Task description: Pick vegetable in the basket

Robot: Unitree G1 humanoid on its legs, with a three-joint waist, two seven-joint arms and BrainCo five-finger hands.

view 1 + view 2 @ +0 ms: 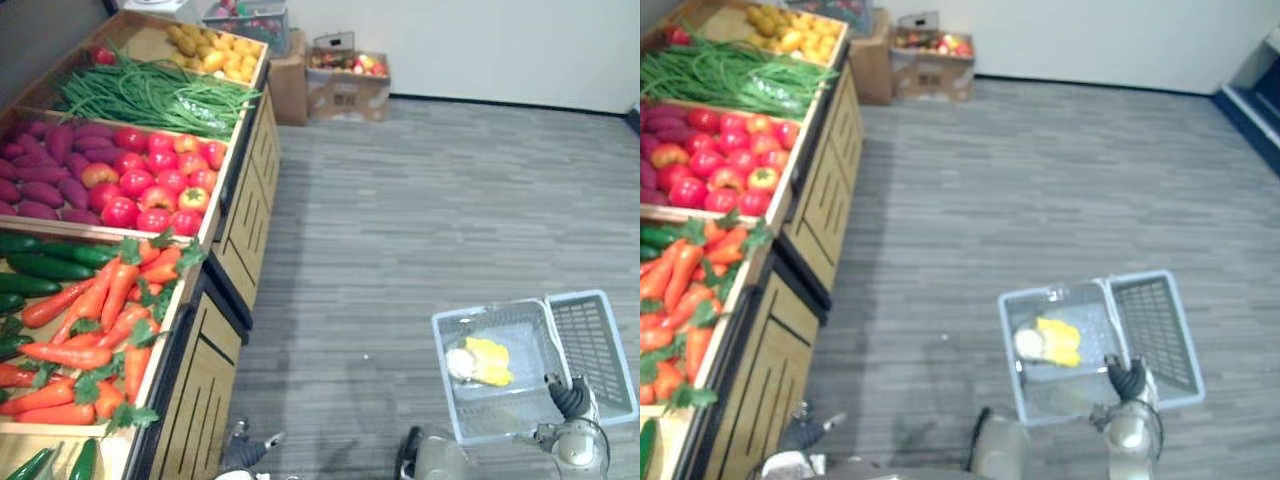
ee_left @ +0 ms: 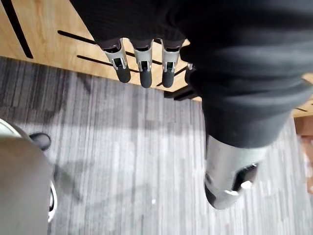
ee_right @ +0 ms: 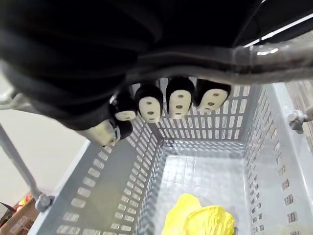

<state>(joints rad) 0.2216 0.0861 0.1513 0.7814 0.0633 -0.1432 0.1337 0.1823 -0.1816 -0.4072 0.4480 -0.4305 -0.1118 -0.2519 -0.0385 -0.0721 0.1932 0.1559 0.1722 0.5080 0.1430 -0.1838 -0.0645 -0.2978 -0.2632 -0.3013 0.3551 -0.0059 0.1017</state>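
Right hand (image 3: 149, 105): fingers curled round the metal wire handle (image 3: 274, 54) of the grey plastic basket (image 1: 490, 313). The grip is closed and the basket hangs from it, near right, above the grey striped floor (image 1: 420, 200).

Basket contents: one yellow vegetable (image 1: 491, 362) lies on the basket floor, with a pale round item (image 1: 460, 364) touching its left side. I cannot tell what kind either one is. A meshed panel runs along the basket's right side.

Left hand (image 2: 142, 66): fingers straight and spread wide, holding nothing. It is near left, just beside the slatted front of the wooden display stand (image 1: 195, 400).

Stand, left side, near to far:
- carrots (image 1: 100, 320) with green tops
- cucumbers (image 1: 45, 262) to their left
- next compartment: tomatoes (image 1: 155, 180), with purple tubers (image 1: 45, 165) to their left
- green beans (image 1: 150, 95)
- yellow produce (image 1: 215, 52) at the far end

Far, against the wall: an open cardboard box (image 1: 345, 88) holding mixed produce.

Writing: there is dark print on the front of the box, too small to read. No labels can be made out on the basket or the stand.
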